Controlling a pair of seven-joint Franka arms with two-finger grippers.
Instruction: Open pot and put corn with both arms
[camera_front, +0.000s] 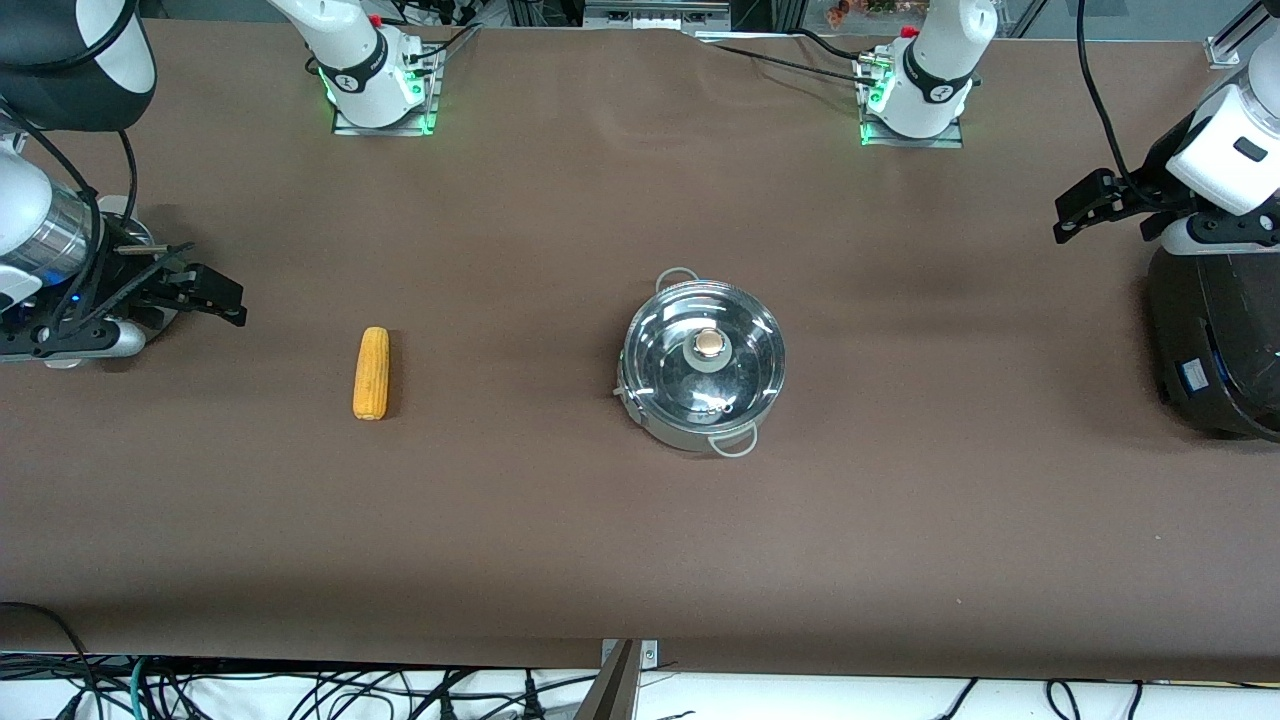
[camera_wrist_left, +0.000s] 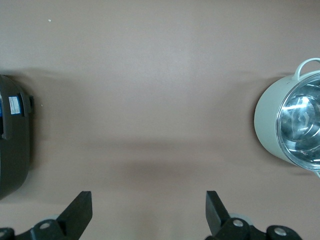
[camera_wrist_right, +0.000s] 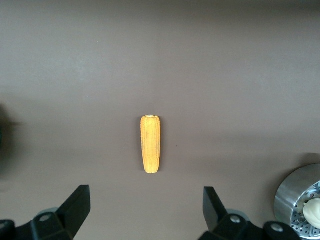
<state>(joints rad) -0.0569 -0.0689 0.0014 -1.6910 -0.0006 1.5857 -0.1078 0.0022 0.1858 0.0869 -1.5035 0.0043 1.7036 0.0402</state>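
The steel pot stands at the table's middle with its glass lid on and a brass knob on top. The corn lies bare on the table toward the right arm's end. My right gripper hangs open and empty above the table, between the corn and that end; the right wrist view shows the corn ahead of its open jaws. My left gripper waits open and empty near the left arm's end. In the left wrist view the pot shows well off from that gripper.
A big black appliance stands at the left arm's end, under the left wrist. A perforated steamer basket with a white bun sits under the right arm. Bare brown table lies between corn and pot.
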